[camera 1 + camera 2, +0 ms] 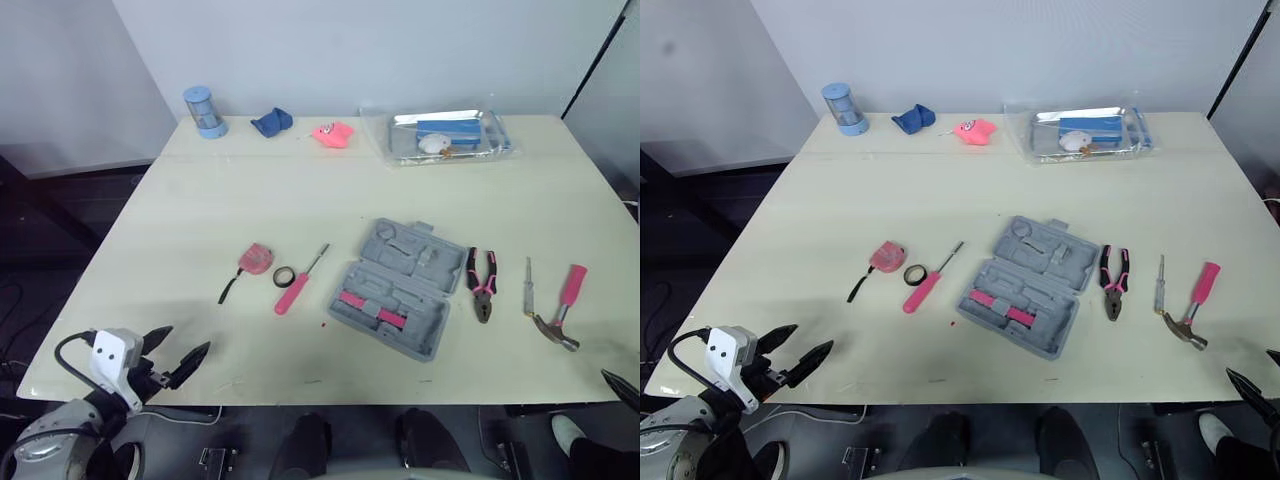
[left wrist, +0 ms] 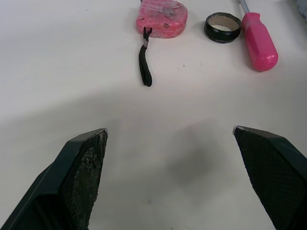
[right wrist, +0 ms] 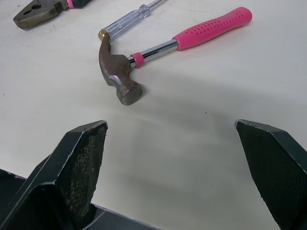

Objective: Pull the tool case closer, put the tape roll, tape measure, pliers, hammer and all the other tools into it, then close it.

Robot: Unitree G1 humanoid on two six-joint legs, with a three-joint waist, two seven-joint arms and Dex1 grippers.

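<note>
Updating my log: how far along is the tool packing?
Barely begun. The tool case lies open on the table. Tape measure, tape roll, pink screwdriver, pliers, slim screwdriver and hammer all lie loose outside it. Nothing is in hand: left gripper and right gripper hover empty, jaws open. Pulling, packing and closing all remain.

From here the counter (image 1: 200, 190) reads as smooth and matt. The case (image 1: 400, 290) looks like matt grey moulded plastic. The hammer (image 3: 158, 49) has a dull, pitted metal head, a polished metal shaft and a dimpled pink grip. The screwdriver (image 2: 259, 40) handle is glossy pink plastic, and the tape roll (image 2: 221, 38) is glossy black. The left fingers (image 2: 86, 167) have rough black pads. At the upper right of the frame I see a shiny clear plastic bag (image 1: 445, 135).
</note>
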